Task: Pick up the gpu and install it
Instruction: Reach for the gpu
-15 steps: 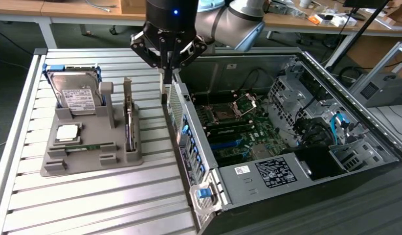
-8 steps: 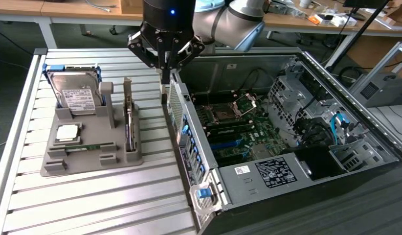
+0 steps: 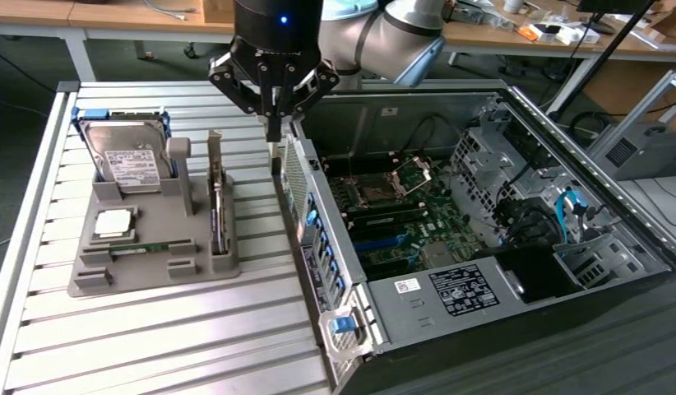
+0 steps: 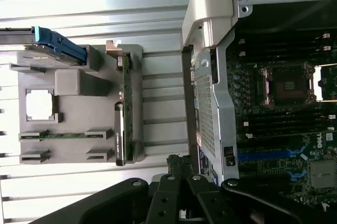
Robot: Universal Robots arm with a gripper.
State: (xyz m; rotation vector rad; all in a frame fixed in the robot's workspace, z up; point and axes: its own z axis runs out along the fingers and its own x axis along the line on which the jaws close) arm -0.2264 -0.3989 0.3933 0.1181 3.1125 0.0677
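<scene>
Exterior view: hand (image 3: 275, 133), fingers pressed together and empty, above open PC case (image 3: 307, 216) wall, gpu (image 3: 216, 206) upright edge-on in gray holder (image 3: 146, 271) on slatted desk (image 3: 151, 346); wrist view: hand (image 4: 181, 163) pinched together beside case wall, gpu (image 4: 125, 84) standing in holder slot.

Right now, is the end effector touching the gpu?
Apart. The exterior view shows the end effector by the case wall, clear of the gpu in its holder.

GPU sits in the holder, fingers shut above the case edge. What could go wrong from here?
1. The fingers hang shut over the case wall, not the gpu; a straight descent would likely hit metal.
2. The gpu stands thin on edge in the gray holder; shut fingers could ram its top edge.
3. The holder's post beside it may get clipped.
</scene>
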